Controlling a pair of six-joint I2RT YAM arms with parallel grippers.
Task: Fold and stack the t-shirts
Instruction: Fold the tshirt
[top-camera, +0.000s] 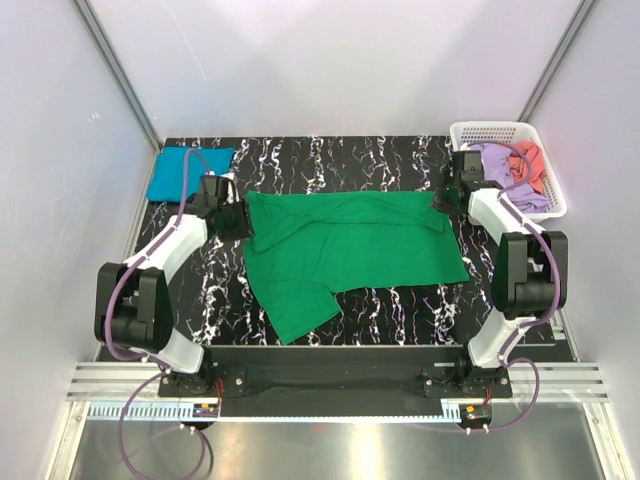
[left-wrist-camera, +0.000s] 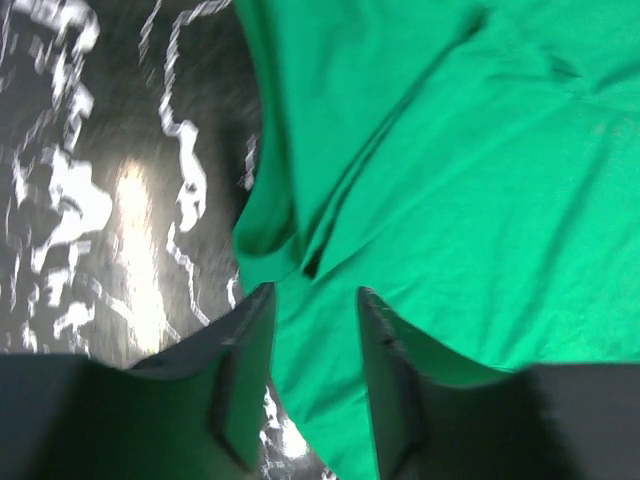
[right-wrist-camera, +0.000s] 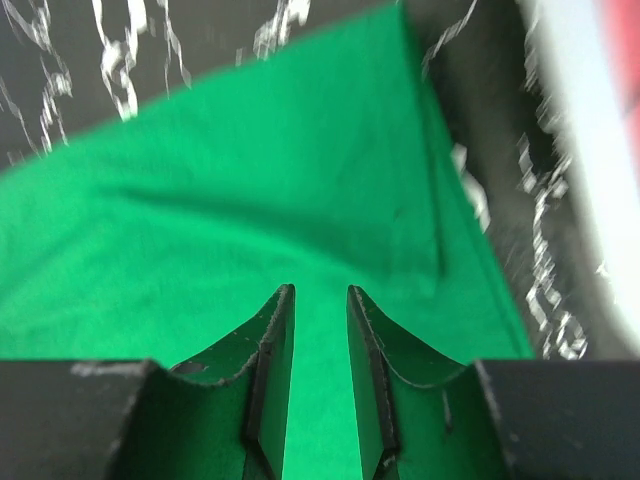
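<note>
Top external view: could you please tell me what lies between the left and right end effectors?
In the top external view, the green t-shirt spans that stretch, lying on the table, from the left end effector to the right end effector.

A black counter (top-camera: 400, 310) veined with white marbling fills the middle of the overhead view, its glossy surface throwing back a bright patch of light in the left wrist view. A white plastic lattice basket (top-camera: 492, 127) stands on the counter's far right corner, and in the right wrist view its rim shows only as a blurred white band at the right edge. Plain white walls (top-camera: 350, 60) close in the back and both sides, slanted metal posts (top-camera: 115, 75) stand at the two far corners, and a silver slotted rail (top-camera: 590, 380) runs along the near edge.
</note>
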